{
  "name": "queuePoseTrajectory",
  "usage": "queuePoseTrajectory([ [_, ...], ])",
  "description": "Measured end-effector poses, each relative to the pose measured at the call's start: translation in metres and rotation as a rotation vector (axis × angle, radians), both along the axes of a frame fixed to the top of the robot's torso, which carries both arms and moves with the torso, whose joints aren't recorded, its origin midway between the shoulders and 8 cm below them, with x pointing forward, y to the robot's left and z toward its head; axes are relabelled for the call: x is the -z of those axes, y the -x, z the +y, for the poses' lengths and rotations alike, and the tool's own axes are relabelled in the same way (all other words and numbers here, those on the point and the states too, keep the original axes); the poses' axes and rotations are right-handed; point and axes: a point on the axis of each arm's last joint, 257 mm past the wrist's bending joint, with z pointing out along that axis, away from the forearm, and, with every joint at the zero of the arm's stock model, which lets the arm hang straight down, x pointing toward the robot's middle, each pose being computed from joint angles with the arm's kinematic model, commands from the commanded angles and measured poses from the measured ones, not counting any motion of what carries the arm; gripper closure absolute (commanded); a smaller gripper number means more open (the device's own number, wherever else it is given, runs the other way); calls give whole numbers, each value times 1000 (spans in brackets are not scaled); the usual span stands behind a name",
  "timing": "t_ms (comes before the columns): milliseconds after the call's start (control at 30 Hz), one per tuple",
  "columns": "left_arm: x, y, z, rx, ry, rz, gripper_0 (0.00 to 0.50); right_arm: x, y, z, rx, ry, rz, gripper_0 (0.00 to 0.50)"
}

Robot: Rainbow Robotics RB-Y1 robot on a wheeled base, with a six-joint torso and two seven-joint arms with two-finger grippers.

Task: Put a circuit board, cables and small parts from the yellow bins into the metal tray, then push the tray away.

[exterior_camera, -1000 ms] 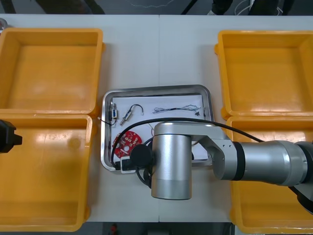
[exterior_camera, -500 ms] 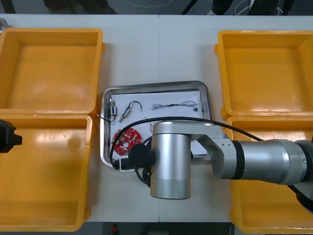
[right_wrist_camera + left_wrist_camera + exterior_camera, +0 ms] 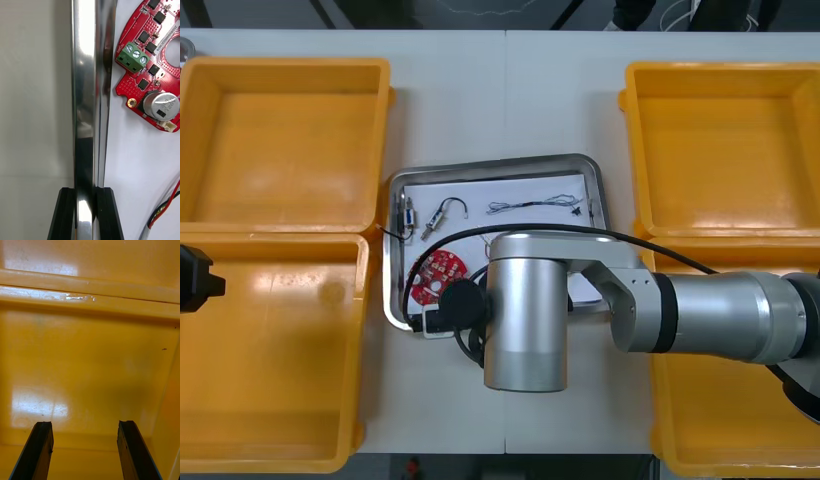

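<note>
Front view: your metal tray sits mid-table between the yellow bins, with the right arm over its near edge. Inside are a circuit board by the near-left corner, small metal parts at the far-left corner and a thin cable along the far edge. Your left arm is at the table's left edge, over the near-left bin.

Right wrist view: the right gripper is clamped on the tray's rim, one finger each side. The board lies just inside the rim and carries a green terminal block and a silver capacitor. The chip print is too small to read. A red and black cable lies near the inner finger.

Left wrist view: the left gripper has its fingers apart, above a bin's floor.
</note>
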Motion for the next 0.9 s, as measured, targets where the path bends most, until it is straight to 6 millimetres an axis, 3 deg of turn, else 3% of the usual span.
queuePoseTrajectory([
  [467, 0, 0, 0, 0, 0, 0, 0, -23, -45, -9, 80, 21, -37, 500],
  [900, 0, 0, 0, 0, 0, 0, 0, -39, -89, 8, 115, -21, -87, 500],
])
